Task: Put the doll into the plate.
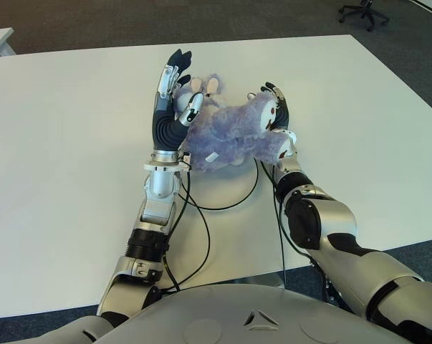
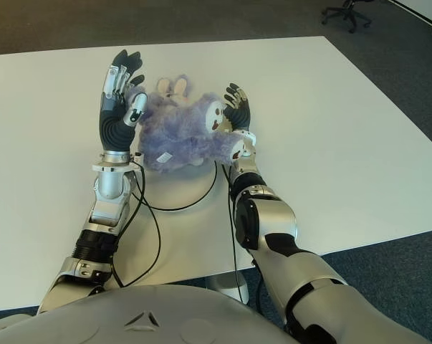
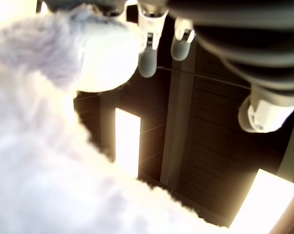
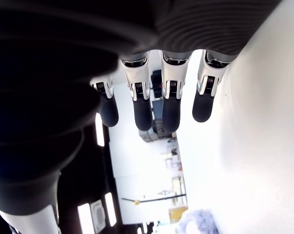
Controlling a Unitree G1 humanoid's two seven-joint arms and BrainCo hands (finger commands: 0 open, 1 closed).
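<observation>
Purple plush doll (image 1: 230, 136) between both open hands, not squeezed, just above or on the white table (image 1: 72, 143); contact with the tabletop not clear from either eye view. Left hand (image 1: 171, 100) upright at the doll's left flank, fingers extended and only loosely spread, thumb (image 1: 193, 106) bent inward against the fur, palm facing the right hand. Right hand (image 2: 236, 115) about level, pointing forward, on the opposite flank, palm turned toward the doll; four fingers (image 4: 142, 109) straight and side by side in the right wrist view, not curled around anything. Two open hands beside the doll, then, not a wrapped grasp by either hand. Pale ears (image 1: 205, 84) poking out beyond the left fingertips; a white tag (image 1: 213, 157) near the left wrist. No plate anywhere in the four views, so no telling where to carry to. Judged as the securing stage before a lift. To do it well: even inward pressure from both palms, kept level, since soft fur gives and can slide down between flat hands; wrists raised together at one pace, with no twist of one against the other; better hold likely with fingertips curled slightly under the body. Forearms both reaching forward from the torso, elbows low, wrists bent back; black cables (image 1: 223, 204) looping over the table between the arms.
</observation>
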